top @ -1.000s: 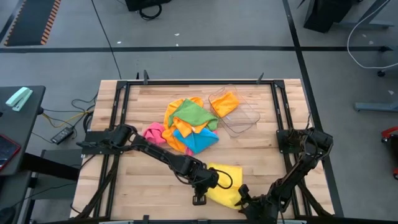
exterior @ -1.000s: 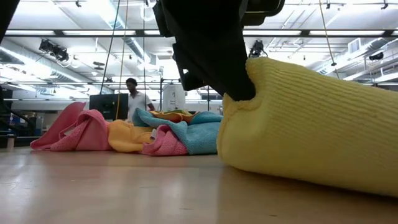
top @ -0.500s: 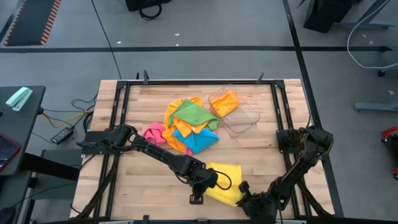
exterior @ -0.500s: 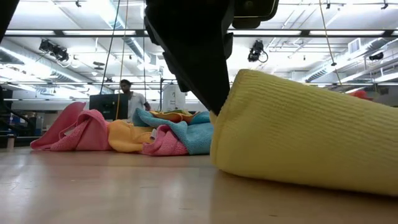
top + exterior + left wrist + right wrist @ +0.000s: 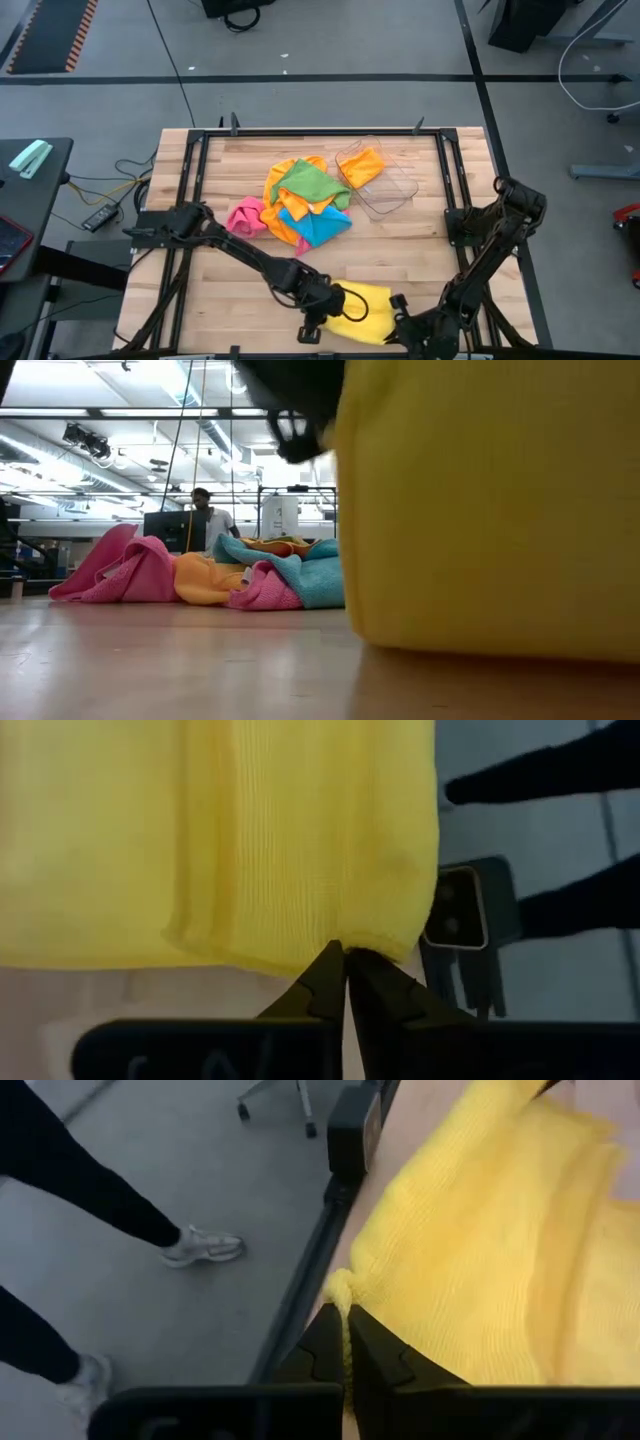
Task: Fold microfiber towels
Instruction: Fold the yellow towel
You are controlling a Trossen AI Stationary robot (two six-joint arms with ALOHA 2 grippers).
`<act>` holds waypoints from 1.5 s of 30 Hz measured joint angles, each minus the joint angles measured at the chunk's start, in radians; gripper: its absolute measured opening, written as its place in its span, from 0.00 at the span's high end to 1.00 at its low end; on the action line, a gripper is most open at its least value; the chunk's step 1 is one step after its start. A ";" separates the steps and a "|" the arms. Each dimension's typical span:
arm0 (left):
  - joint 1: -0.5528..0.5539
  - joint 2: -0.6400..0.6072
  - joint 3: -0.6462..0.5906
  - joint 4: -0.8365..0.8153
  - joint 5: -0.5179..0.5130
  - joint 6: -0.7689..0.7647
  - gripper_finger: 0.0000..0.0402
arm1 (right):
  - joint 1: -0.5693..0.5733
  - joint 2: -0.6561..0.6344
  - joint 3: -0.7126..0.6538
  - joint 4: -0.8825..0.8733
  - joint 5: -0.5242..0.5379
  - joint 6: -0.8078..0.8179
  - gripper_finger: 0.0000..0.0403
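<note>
From above, the soft yellow microfiber towel [image 5: 362, 312] lies at the table's near edge, well apart from the heap of bright crumpled cloths [image 5: 298, 203] (pink, orange, green, blue). Left gripper [image 5: 312, 330] and right gripper [image 5: 400, 322] flank it. Low down, yellow fills the right half of the view. Left wrist: jaws pinched together on the towel's hem. Right wrist: jaws clamped on a bunched corner. To do this well, lift both corners evenly, keeping the edge taut. No readable writing anywhere.
</note>
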 joint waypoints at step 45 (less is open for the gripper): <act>0.061 0.129 0.002 0.259 -0.178 -0.016 0.51 | -0.048 0.027 -0.023 -0.031 -0.150 -0.113 0.73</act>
